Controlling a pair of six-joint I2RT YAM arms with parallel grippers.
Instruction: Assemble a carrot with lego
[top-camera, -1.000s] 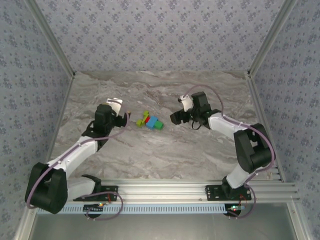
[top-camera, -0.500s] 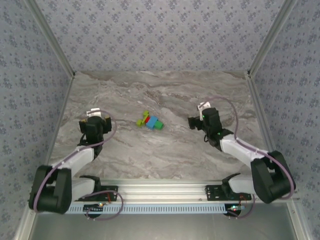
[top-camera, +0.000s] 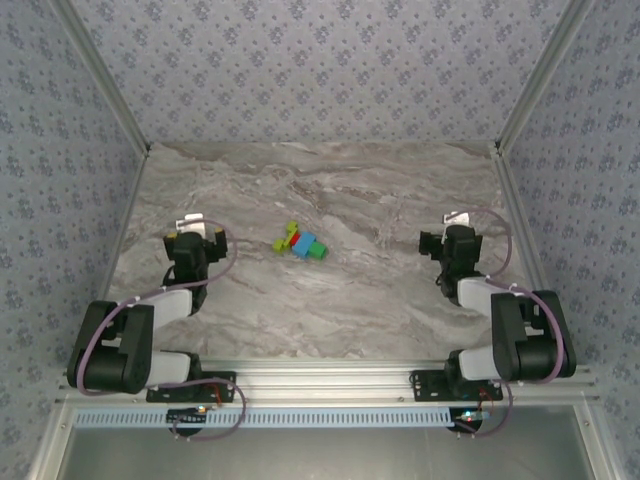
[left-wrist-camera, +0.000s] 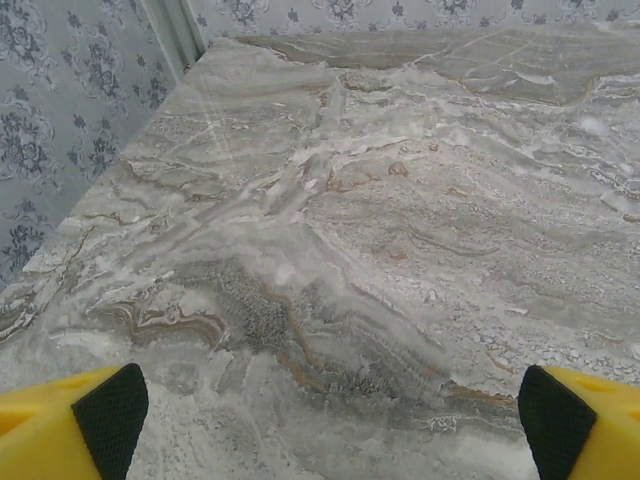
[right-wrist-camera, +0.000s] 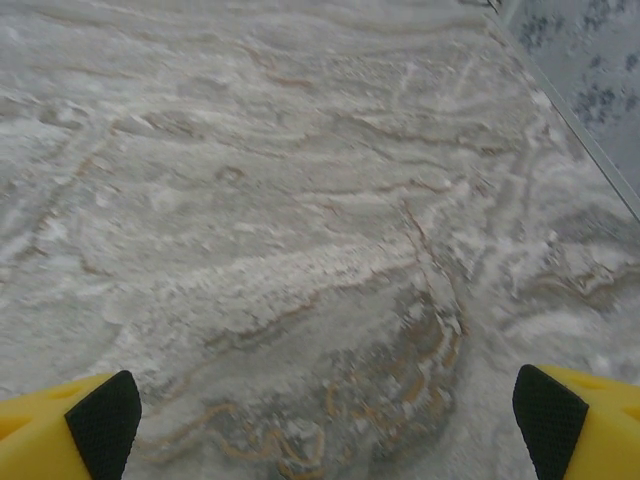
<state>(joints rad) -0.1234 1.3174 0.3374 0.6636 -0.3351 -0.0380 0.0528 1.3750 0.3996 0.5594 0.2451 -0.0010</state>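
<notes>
The carrot (top-camera: 300, 242), a small figure of joined lego bricks in yellow-green, red, blue and green, lies alone on the marble table (top-camera: 330, 300) near its middle. My left gripper (top-camera: 189, 243) is drawn back to the left side, well apart from the carrot. Its yellow fingertips (left-wrist-camera: 70, 425) stand wide apart with only bare marble between them, so it is open. My right gripper (top-camera: 455, 243) is pulled back to the right side, also far from the carrot. It is open too, its black pads (right-wrist-camera: 105, 420) at the frame's two bottom corners.
Patterned walls and metal rails (top-camera: 120, 190) close in the table on three sides. Both arms are folded near their bases at the near edge (top-camera: 330, 375). The right wrist view catches the right wall's foot (right-wrist-camera: 580, 110).
Both arms have drawn back from the carrot toward the table's sides and folded down. The carrot has stayed where it lay.
</notes>
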